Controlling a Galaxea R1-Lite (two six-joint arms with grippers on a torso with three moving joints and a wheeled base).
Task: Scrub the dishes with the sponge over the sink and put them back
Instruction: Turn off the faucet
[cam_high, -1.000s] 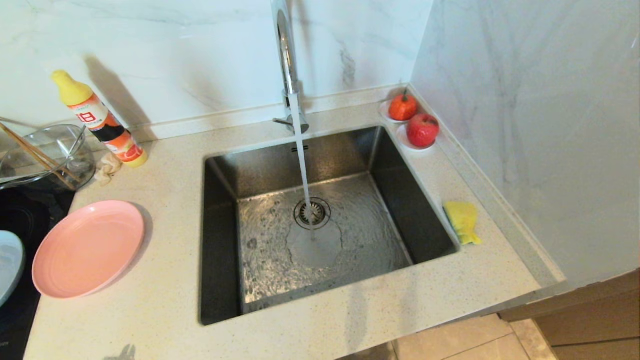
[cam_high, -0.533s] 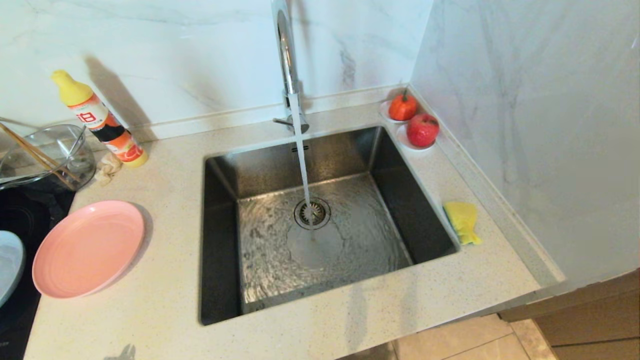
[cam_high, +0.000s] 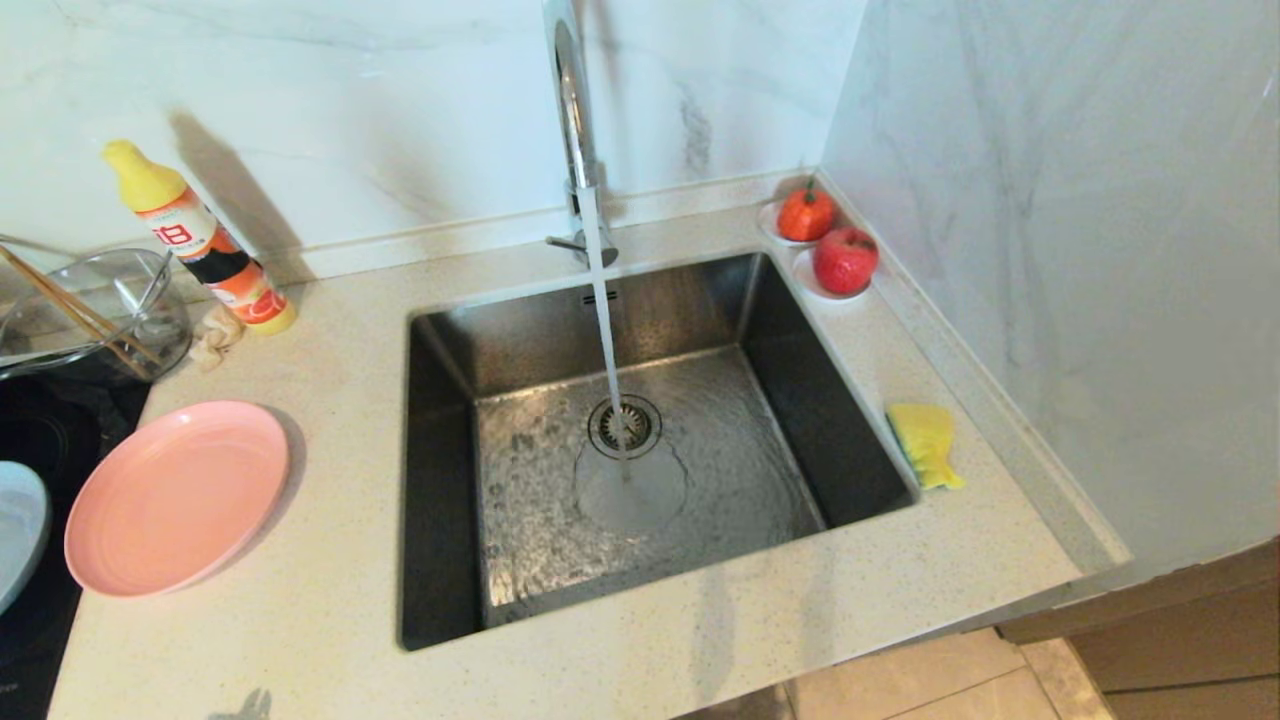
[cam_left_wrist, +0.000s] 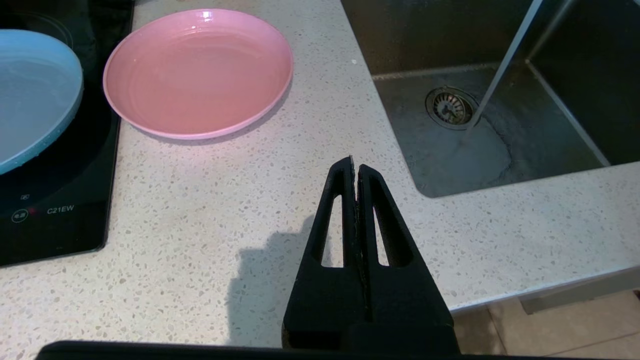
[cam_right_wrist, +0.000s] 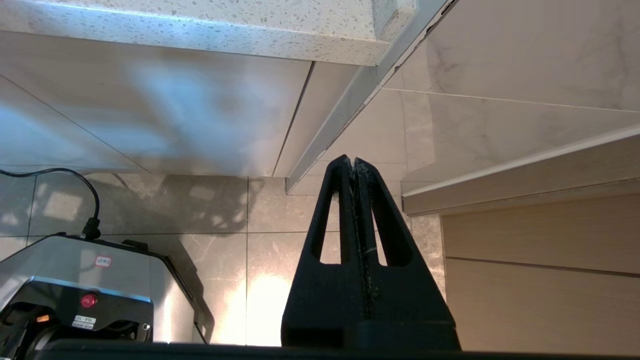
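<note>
L gripper (cam_left_wrist: 355, 167) & R gripper (cam_right_wrist: 353, 165): both parked low, fingers pressed together, nothing held.

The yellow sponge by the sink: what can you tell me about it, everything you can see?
The sponge is small, soft-looking and bright yellow, a bit crumpled rather than neatly rectangular. It lies flat on the speckled countertop just right of the sink, near its rim and short of the marble side wall. Only the counter touches it. No gripper is near it.
</note>
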